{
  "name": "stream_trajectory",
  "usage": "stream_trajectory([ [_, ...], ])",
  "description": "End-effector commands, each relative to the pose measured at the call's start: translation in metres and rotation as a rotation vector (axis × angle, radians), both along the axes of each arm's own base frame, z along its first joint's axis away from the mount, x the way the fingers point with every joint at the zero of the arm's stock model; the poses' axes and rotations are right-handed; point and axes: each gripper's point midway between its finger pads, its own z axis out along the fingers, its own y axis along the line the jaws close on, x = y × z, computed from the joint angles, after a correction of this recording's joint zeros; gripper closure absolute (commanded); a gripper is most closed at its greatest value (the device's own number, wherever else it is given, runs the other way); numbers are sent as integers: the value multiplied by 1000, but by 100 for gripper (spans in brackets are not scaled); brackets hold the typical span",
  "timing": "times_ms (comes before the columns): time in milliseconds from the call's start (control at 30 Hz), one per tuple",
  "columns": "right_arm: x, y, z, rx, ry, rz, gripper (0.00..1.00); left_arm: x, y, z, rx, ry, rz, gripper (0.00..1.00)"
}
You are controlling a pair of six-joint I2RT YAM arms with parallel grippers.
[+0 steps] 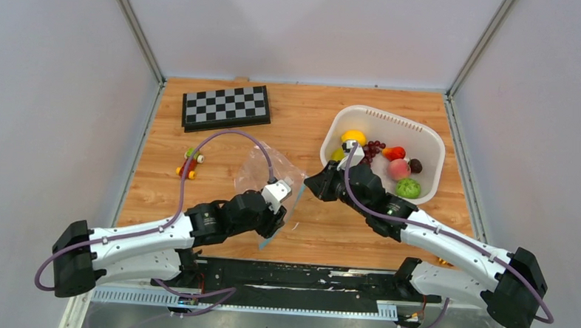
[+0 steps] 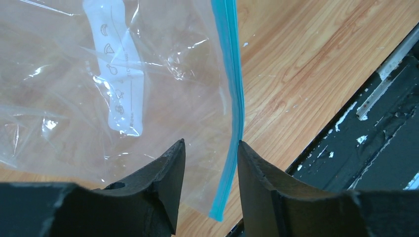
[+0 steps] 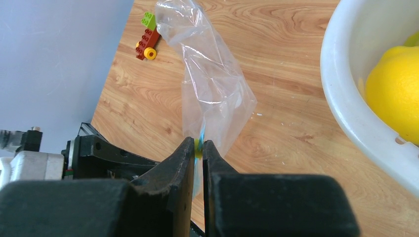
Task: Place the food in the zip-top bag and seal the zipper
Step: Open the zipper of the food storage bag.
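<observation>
Clear zip-top bag [image 1: 261, 170] sits just left of the white basket [image 1: 393, 118], caught btwn both grippers. The right gripper [image 3: 198, 143] is on the side nearer the basket, fingers all but closed and pinching the bag's edge, w/ a sliver of teal showing in the slit. The left gripper [image 2: 211, 148] is on the side away from the basket. Its fingers are a narrow gap apart, and the teal zipper [image 2: 232, 74] runs straight thru that gap, brushing one finger, not clamped.

Long axis: the zipper slants from near the basket's corner down toward the arm bases. The bag's body trails off the other way, away from the basket, toward the toy blocks [image 1: 190, 163].

Food is all inside the basket: lemon [image 1: 354, 136], grapes [image 1: 373, 149], peach [image 1: 398, 169], lime [image 1: 408, 188]. Chessboard [image 1: 226, 106] lies well left of the basket, at the far edge.
</observation>
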Motion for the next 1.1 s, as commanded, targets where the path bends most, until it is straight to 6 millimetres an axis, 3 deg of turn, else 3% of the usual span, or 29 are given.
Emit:
stream_trajectory([
  [0,4,0,7,12,-33,-4,99,-1,-8,23,-67,-21,-21,49],
  [167,4,0,8,8,-34,1,99,-4,-10,16,-55,-1,-40,49],
  [400,3,0,9,11,-37,5,99,6,-2,5,5,-13,26,64],
  [700,1,3,14,25,-42,23,99,11,-4,-4,12,-17,48,66],
  [1067,-3,6,15,51,-31,45,99,20,7,-12,23,-56,119,66],
])
